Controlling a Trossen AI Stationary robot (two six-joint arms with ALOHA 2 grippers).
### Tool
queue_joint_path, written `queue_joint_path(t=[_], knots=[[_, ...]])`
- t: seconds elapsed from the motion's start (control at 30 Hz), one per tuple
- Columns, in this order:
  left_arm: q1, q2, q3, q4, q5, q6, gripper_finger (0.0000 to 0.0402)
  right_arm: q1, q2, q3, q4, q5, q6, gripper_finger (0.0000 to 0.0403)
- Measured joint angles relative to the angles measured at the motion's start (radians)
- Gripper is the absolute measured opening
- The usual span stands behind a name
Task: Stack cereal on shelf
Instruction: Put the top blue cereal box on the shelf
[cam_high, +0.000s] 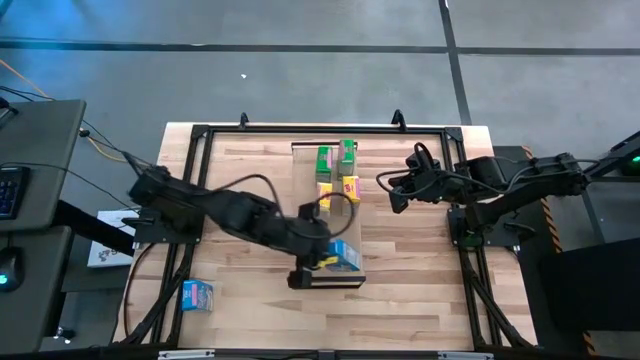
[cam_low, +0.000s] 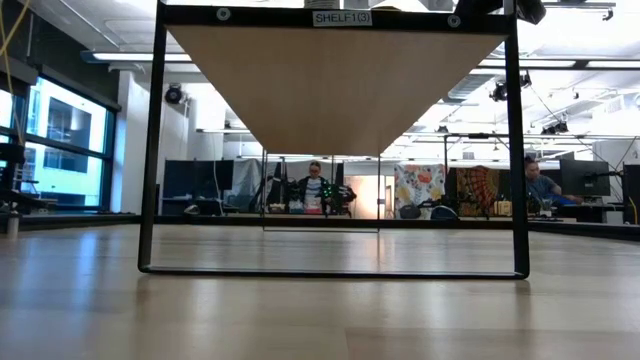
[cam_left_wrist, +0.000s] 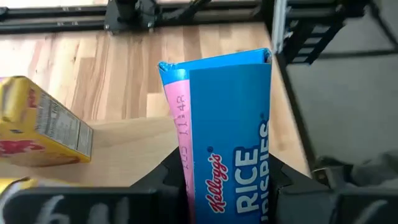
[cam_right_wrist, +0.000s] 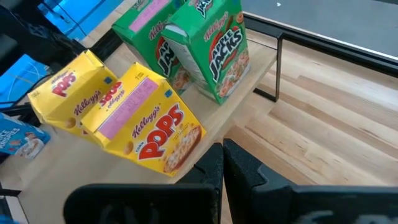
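The shelf (cam_high: 352, 215) is a light-wood plank on a black frame at the table's middle. Two green cereal boxes (cam_high: 336, 158) stand at its far end, and two yellow boxes (cam_high: 338, 188) sit just nearer. My left gripper (cam_high: 326, 263) is over the shelf's near end, shut on a blue box (cam_high: 346, 258). The left wrist view shows that blue Rice Krispies box (cam_left_wrist: 227, 124) filling its middle. A second blue box (cam_high: 197, 294) lies flat on the table near the near left corner. My right gripper (cam_high: 394, 200) hovers shut to the right of the shelf, touching nothing. My left gripper pinches the blue box between its two fingers (cam_left_wrist: 166, 182), one on each side of the box's lower part (cam_left_wrist: 217, 186). It comes from the table's left, slanting down. The box's other end (cam_left_wrist: 214, 62) points away past the fingers. Whether the box rests on the shelf, I cannot tell.
The black frame rails (cam_high: 200, 135) run around the tabletop. From table height, the low view looks under the shelf (cam_low: 340, 80) between its black legs (cam_low: 150, 140). People sit far off in the room. Bare tabletop (cam_high: 250, 175) lies left and right of the shelf.
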Motion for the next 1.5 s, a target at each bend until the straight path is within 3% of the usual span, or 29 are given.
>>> queue_joint_path(t=[0.43, 0.67, 1.13, 1.5], knots=[[0.006, 0.084, 0.001, -0.068, -0.025, 0.145, 0.0097, 0.0, 0.0, 0.002, 0.006, 0.005, 0.0, 0.0001], [0.007, 0.084, 0.001, -0.059, -0.102, 0.187, 0.0134, 0.0, 0.0, 0.002, 0.007, 0.013, 0.003, 0.0001], [0.046, 0.084, 0.001, -0.036, -0.074, 0.191, 0.0232, 0.0, 0.0, 0.002, 0.007, 0.021, 0.004, 0.0001], [0.058, -0.003, 0.001, 0.012, -0.071, 0.195, 0.0248, 0.0, 0.0, 0.003, 0.038, 0.04, 0.001, 0.0001]])
